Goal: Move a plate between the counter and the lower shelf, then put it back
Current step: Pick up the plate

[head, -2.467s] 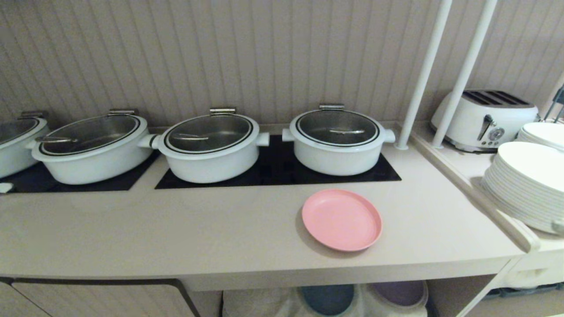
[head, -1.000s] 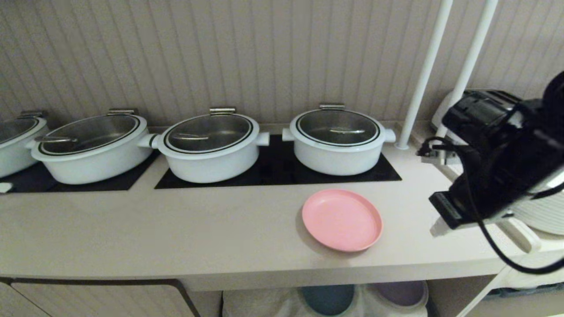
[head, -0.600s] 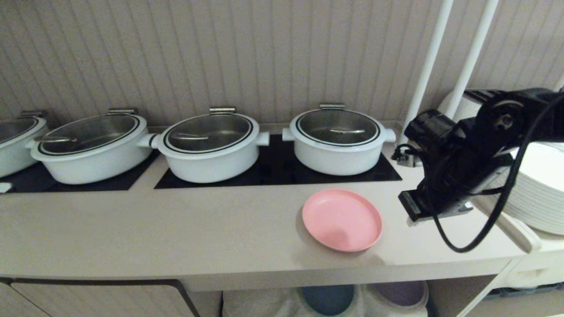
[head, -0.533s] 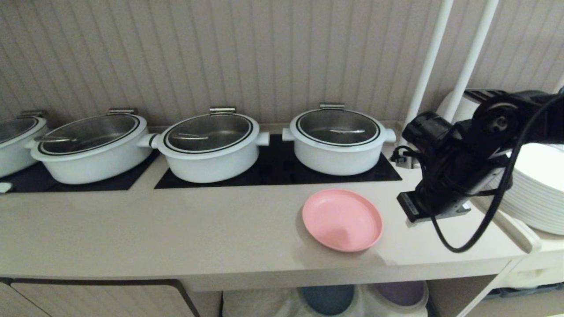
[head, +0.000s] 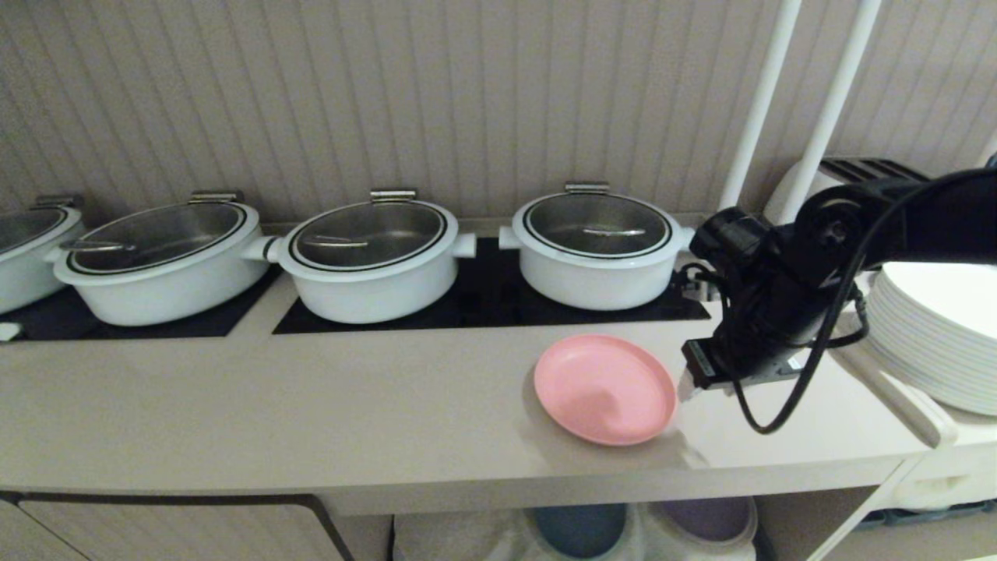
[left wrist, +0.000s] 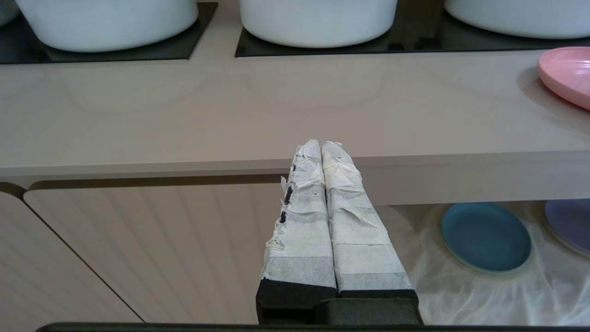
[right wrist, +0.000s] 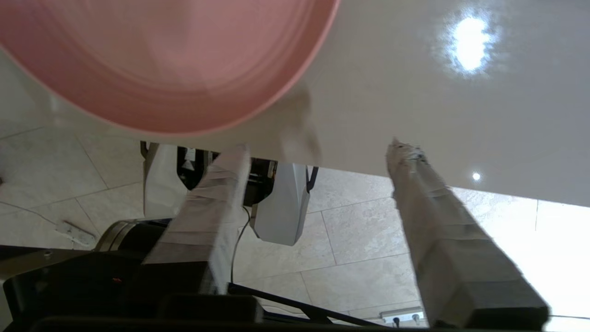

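The pink plate (head: 604,389) lies flat on the beige counter (head: 311,405), in front of the rightmost white pot. My right gripper (head: 685,387) hangs low just beyond the plate's right rim, pointing down. In the right wrist view its taped fingers (right wrist: 239,157) stand wide open around nothing, with the plate (right wrist: 161,60) just past their tips. My left gripper (left wrist: 321,145) is parked, shut and empty, in front of the counter's front edge. The lower shelf (head: 794,522) shows under the counter, with a white cloth (left wrist: 461,295) draped inside.
Several white lidded pots (head: 596,249) stand on black hob panels behind the plate. A stack of white plates (head: 935,335), a toaster and two white poles (head: 748,132) crowd the right. A blue plate (left wrist: 486,237) and a purple plate (left wrist: 569,226) rest on the shelf cloth.
My right arm has come in from the right and swung left and down, from beside the plate stack to the pink plate's right rim. The plate has not moved.
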Controlling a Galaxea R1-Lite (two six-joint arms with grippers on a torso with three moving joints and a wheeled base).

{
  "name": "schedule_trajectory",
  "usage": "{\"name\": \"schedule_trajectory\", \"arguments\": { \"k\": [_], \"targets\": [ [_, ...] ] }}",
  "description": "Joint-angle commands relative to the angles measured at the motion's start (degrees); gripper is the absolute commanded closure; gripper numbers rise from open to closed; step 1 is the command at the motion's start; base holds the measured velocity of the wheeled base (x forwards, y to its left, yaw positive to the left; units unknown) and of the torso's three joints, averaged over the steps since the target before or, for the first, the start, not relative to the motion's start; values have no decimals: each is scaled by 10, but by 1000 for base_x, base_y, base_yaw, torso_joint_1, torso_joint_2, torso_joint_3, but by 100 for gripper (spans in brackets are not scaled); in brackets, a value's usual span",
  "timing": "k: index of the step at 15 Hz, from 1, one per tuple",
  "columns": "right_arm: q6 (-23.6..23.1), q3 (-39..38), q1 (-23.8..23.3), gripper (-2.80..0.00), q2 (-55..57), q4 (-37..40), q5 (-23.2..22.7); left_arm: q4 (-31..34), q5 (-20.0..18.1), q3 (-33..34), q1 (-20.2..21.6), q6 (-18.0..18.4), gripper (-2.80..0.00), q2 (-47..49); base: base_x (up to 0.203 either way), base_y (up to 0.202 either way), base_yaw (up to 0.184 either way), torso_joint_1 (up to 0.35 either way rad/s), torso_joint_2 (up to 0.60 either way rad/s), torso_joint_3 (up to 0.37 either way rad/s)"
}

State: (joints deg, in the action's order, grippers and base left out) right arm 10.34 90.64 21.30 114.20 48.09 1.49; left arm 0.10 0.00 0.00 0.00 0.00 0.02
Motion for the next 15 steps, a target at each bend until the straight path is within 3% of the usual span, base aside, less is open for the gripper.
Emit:
{"name": "schedule_trajectory", "arguments": {
  "k": [1, 12, 15],
  "targets": [
    [1, 11, -1, -280, 14, 2, -1, 0, 0, 0, 0, 0, 0, 0, 0, 0, 0, 0, 0, 0],
    [74, 113, -4, -280, 113, 4, -15, 0, 0, 0, 0, 0, 0, 0, 0, 0, 0, 0, 0, 0],
    [76, 116, -4, -280, 128, -1, -18, 0, 0, 0, 0, 0, 0, 0, 0, 0, 0, 0, 0, 0]
  ]
}}
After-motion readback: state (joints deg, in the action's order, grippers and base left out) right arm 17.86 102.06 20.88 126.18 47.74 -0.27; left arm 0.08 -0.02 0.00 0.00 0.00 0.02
